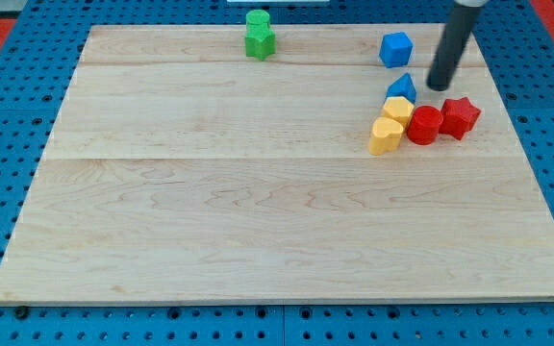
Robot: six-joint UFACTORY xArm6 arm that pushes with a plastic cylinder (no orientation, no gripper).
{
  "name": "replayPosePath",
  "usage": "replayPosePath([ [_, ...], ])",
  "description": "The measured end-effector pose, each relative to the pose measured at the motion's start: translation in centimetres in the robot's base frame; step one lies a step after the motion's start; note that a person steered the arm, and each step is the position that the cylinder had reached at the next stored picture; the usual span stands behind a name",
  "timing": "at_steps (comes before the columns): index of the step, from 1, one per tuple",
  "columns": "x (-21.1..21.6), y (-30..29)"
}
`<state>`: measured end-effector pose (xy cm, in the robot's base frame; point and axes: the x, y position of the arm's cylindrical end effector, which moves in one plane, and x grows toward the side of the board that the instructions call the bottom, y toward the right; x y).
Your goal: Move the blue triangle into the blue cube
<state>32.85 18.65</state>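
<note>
Blue triangle (402,86) sits far right on worktop (258,231), just near of blue cube (395,49) w/ a gap, touching yellow blocks (392,123); my tip (439,87) just right of it, no claw fitted, so push not done.

Blocks on the board (258,221), near the view's top right

The triangle (402,86) lies just below the cube (395,49); my tip (440,86) stands right of the triangle.
</note>
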Motion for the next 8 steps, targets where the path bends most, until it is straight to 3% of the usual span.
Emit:
replayPosePath([
  [1,4.5,-2.2],
  [2,5.9,-6.4],
  [3,2.6,-7.5],
  [4,1.0,-4.6],
  [5,2.3,-7.1],
  [6,2.3,-1.5],
  [8,1.6,-1.8],
])
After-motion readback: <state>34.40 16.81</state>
